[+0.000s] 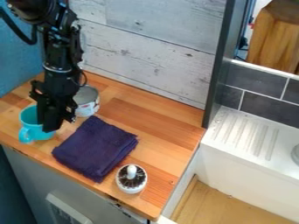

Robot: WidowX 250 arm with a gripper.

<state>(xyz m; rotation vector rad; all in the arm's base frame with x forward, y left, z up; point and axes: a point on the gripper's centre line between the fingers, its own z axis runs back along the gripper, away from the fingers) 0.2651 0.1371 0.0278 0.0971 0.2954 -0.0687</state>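
In the camera view, the black gripper [57, 123] is seen at the left, pointed down over a wooden counter [153, 114], with the arm [57, 57] brought in from the upper left. Whether its two sides are apart or together cannot be told, and neither can it be told whether anything is gripped. The right side of a turquoise mug [29, 121] is overlapped by the gripper; the mug is stood upright near the counter's left part, its handle turned toward the front edge. Just behind the gripper and to its right in the view, a white tin [88, 108] with reddish marks and a metallic inside is partly covered by the arm. To the right of the mug and in front of the tin, a folded dark purple cloth [96, 148] is laid flat at a slant. Beyond its lower right corner, a small white round container [130, 188] with a dark, speckled inside and a white knob in its middle is placed near the front edge. The counter is backed by a pale plank wall [154, 57], ended at the right by a dark upright panel [220, 65]. Past this, a white sink unit [234, 164] with a ribbed top is set below dark grey tiles [265, 105].
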